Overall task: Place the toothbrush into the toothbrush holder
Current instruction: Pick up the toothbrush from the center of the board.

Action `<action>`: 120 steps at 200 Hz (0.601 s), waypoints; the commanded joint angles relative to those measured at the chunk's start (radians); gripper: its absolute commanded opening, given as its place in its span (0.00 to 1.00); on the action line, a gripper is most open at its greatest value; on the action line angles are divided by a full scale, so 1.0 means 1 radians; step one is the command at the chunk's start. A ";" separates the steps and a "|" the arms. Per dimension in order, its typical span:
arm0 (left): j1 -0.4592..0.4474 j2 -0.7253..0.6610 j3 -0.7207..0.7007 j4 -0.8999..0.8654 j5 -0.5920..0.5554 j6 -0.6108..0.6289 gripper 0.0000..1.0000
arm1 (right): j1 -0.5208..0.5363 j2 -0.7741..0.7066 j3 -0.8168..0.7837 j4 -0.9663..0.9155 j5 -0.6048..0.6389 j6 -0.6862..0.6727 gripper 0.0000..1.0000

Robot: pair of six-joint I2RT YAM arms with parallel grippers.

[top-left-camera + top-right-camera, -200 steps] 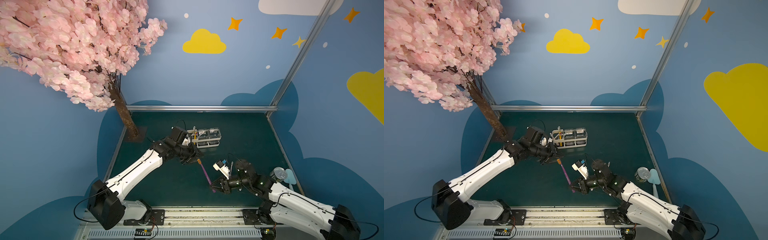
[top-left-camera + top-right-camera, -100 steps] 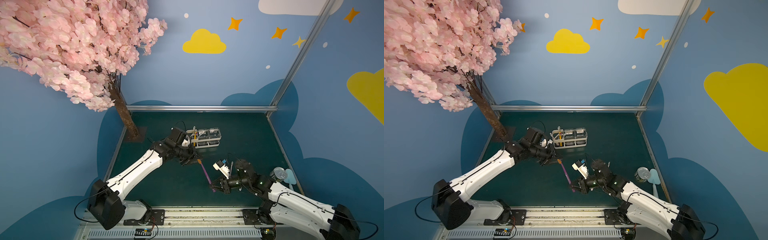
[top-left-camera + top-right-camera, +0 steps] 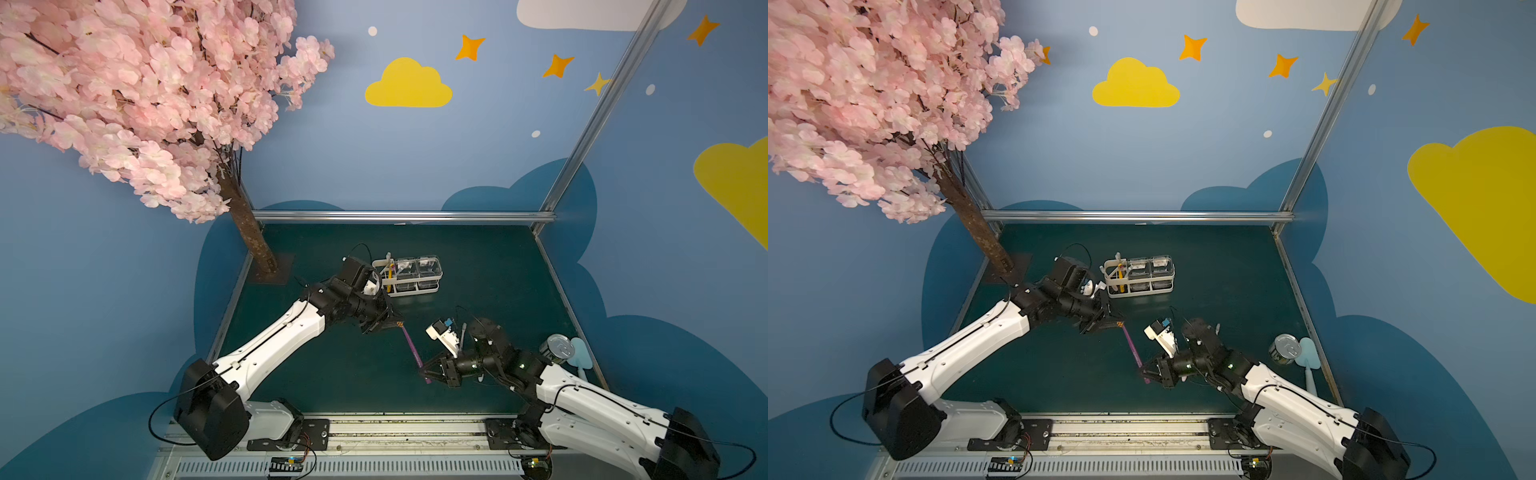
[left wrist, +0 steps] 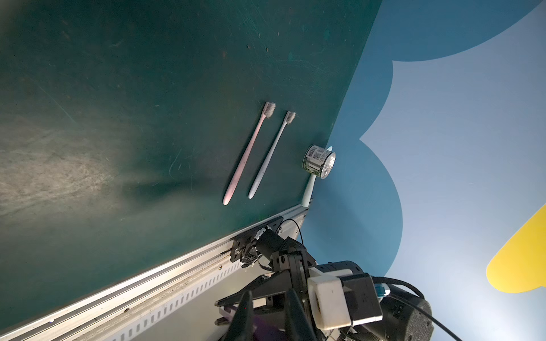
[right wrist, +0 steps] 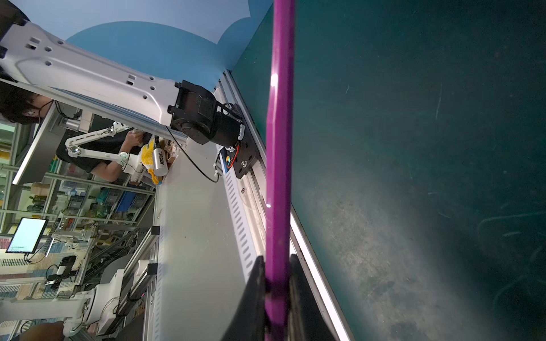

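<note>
Left hand [image 3: 396, 324] narrowed round toothbrush [image 3: 411, 351] head, grip unclear; right hand [image 3: 427, 372] clamps handle.

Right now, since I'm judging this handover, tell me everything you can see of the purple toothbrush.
The purple toothbrush is slim, glossy and plastic-looking, with a straight handle. It slants between both arms, apart from the toothbrush holder. The right gripper is shut on its near end; its far end sits at the left gripper, grip there unclear. Bristles cannot be made out.
</note>
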 commanded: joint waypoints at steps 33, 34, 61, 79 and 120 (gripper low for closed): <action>0.011 -0.022 0.000 0.004 0.021 0.019 0.14 | -0.003 -0.002 0.024 0.004 0.010 0.004 0.00; 0.011 -0.022 0.000 0.004 0.019 0.019 0.14 | -0.003 -0.003 0.025 0.004 0.010 0.003 0.00; 0.017 -0.022 0.003 -0.002 0.021 0.025 0.10 | -0.004 -0.012 0.027 -0.011 0.026 -0.001 0.00; 0.021 -0.025 0.009 -0.012 0.018 0.033 0.06 | -0.007 -0.020 0.029 -0.020 0.033 -0.002 0.00; 0.041 -0.027 0.033 -0.053 -0.001 0.080 0.02 | -0.019 -0.035 0.035 -0.069 0.070 -0.009 0.29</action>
